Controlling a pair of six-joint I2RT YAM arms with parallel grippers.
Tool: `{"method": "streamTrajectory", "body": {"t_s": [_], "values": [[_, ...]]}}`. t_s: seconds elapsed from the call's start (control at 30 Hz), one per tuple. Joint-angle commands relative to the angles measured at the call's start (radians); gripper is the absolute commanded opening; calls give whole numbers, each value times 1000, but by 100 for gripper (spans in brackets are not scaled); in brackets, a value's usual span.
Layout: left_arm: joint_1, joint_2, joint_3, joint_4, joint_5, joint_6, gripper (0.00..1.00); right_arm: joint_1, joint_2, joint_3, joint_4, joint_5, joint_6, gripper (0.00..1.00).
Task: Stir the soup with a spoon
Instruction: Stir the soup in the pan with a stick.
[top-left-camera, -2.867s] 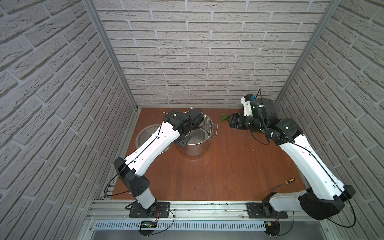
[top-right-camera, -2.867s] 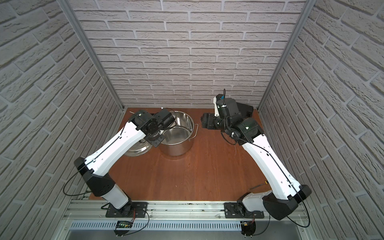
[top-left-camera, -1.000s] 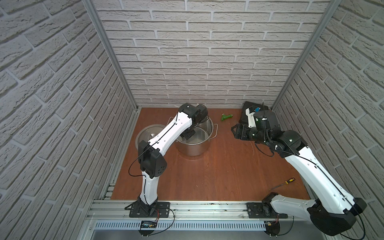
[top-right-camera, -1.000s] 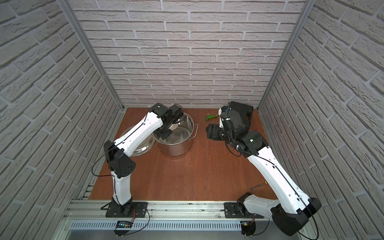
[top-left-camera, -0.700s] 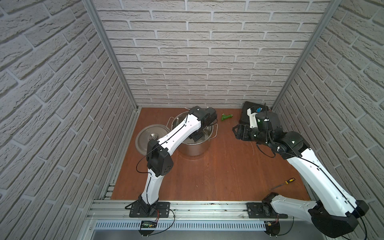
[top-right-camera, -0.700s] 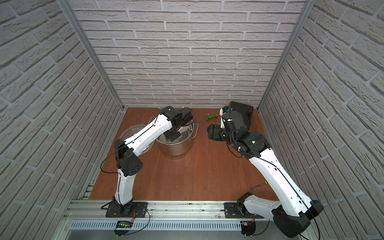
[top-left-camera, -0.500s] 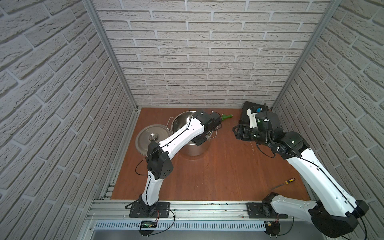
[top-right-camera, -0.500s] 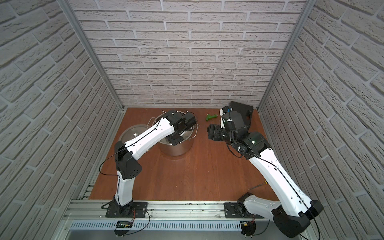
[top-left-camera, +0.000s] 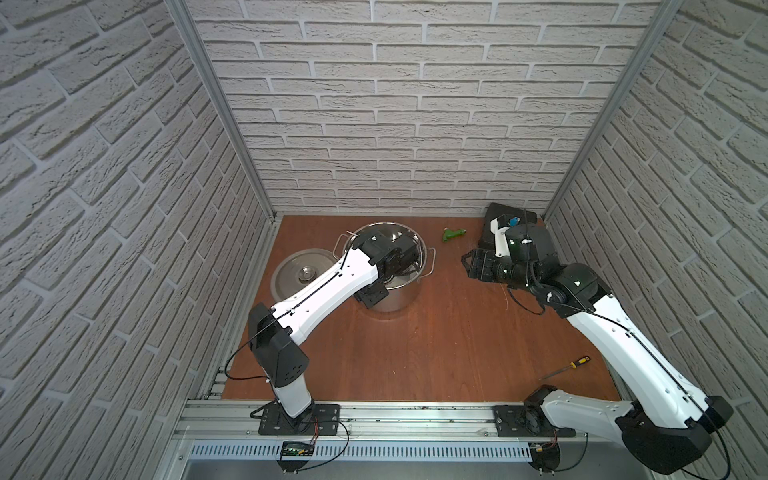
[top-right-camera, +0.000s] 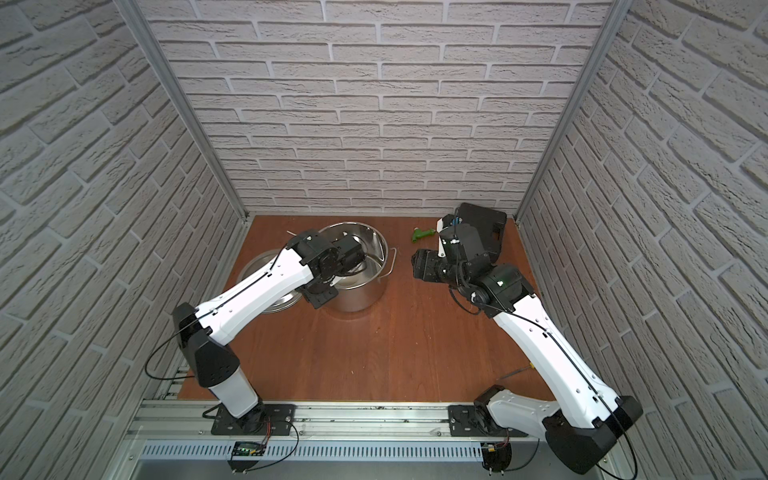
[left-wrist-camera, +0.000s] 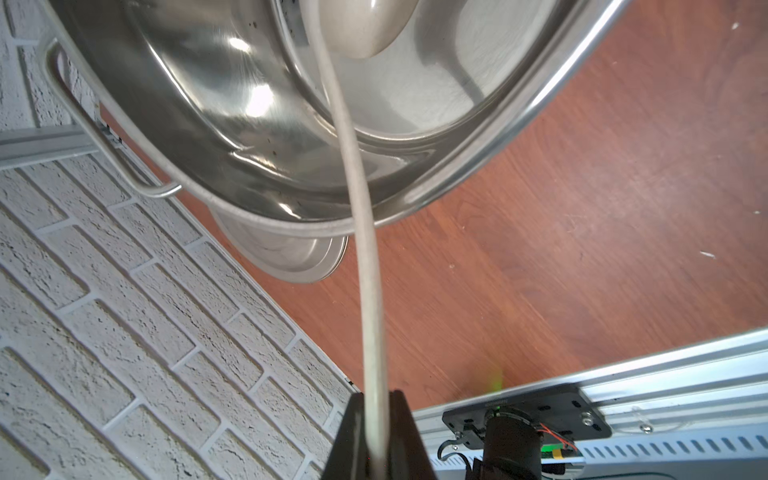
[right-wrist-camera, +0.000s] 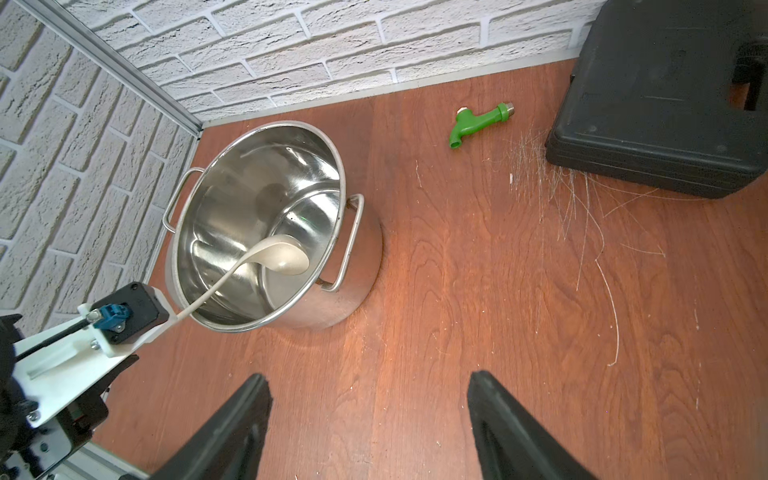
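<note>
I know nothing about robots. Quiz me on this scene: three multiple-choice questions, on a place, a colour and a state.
1. The bowl of the spoon lies: A on the table; B inside the pot; C on the black case.
2. The small tap is: A red; B blue; C green.
3. The left fingers are: A shut on the spoon's handle; B wide open; C shut on the pot's rim.
Answers: B, steel walls surround it; C, bright green plastic; A, they pinch the slim handle.

The spoon (right-wrist-camera: 286, 259) lies in the pot (right-wrist-camera: 357, 286), lid (top-left-camera: 293, 270) to its left, tap (top-left-camera: 453, 235) and case (right-wrist-camera: 648, 104) to its right.
</note>
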Motion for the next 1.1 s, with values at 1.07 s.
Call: {"method": "streamTrajectory", "body": {"t_s": [1.07], "values": [[-37, 229, 297, -32, 0, -45, 0, -5, -27, -80, 62, -122, -114, 86]]}}
